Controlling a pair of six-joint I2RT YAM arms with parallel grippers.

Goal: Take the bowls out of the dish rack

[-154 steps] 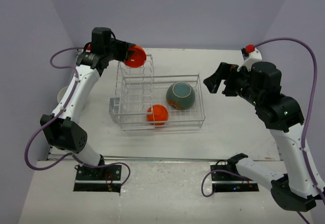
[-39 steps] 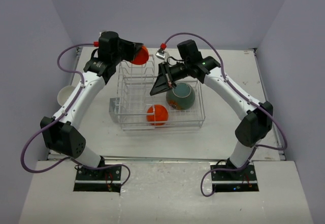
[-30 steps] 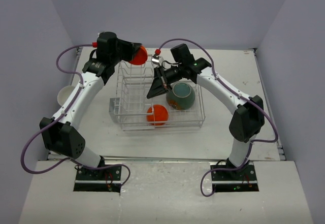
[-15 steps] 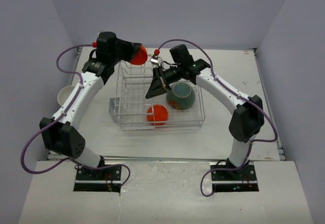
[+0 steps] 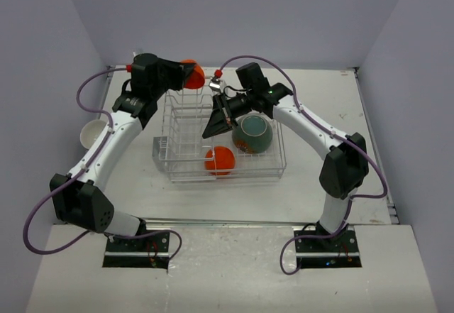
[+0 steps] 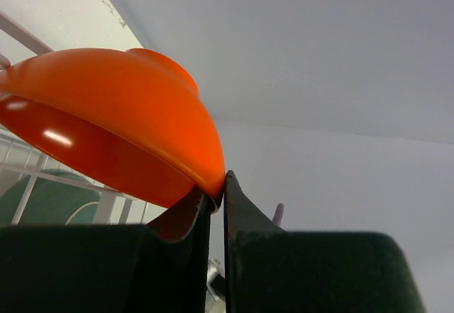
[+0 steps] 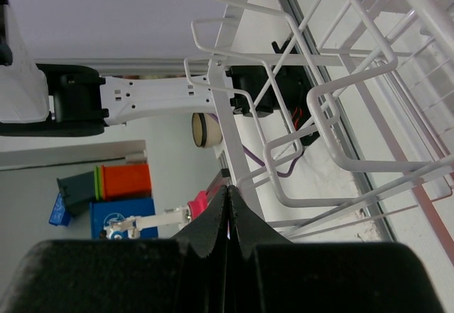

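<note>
Overhead view with both wrist views. The left fingers pinch the rim of an orange bowl, held tilted in the air above the far left end of the dish rack, over its taller row of upright plate slots. The right fingers are pressed together with nothing between them; they point nearly level over the middle of the rack, just left of the teal bowl. The teal bowl sits in the right part of the basket. A second orange bowl lies upside down in the basket near its front edge. The rack stands on the white desk. A cream bowl rests at the desk's left edge, well apart from the rack.
</note>
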